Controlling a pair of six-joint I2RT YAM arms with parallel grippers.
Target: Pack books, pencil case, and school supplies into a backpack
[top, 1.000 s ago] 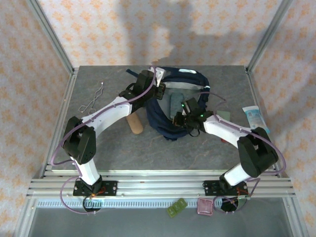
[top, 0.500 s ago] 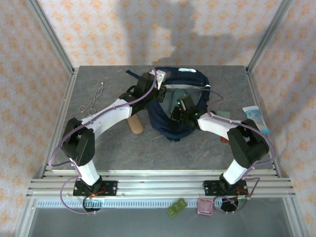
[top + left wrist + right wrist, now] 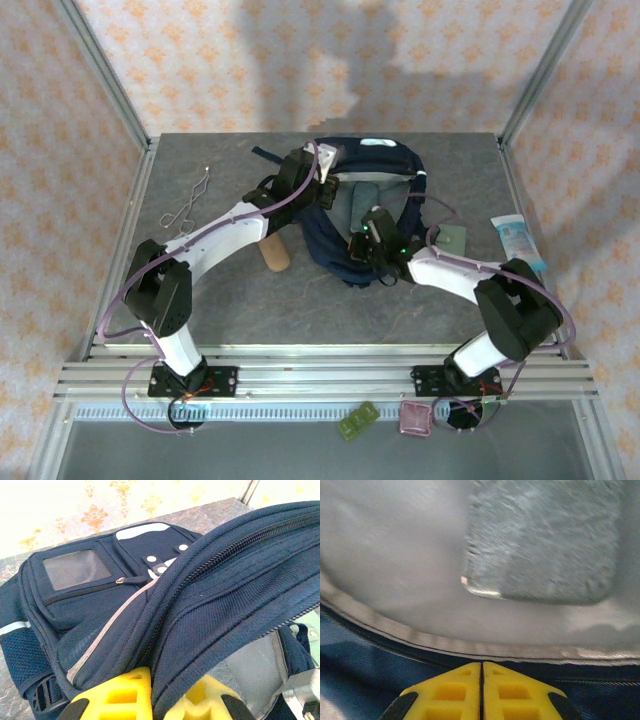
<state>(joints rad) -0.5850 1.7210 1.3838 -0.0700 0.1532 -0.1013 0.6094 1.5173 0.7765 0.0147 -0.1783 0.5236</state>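
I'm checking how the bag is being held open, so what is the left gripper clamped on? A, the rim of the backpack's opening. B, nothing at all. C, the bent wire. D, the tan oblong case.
A: in the left wrist view the left gripper is shut on the backpack, with the navy zippered rim of the opening pinched between its yellow jaws.

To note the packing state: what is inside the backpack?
A grey-blue flat case lies on the pale lining of the open backpack. Its folded navy fabric covers the rest, so anything deeper cannot be seen.
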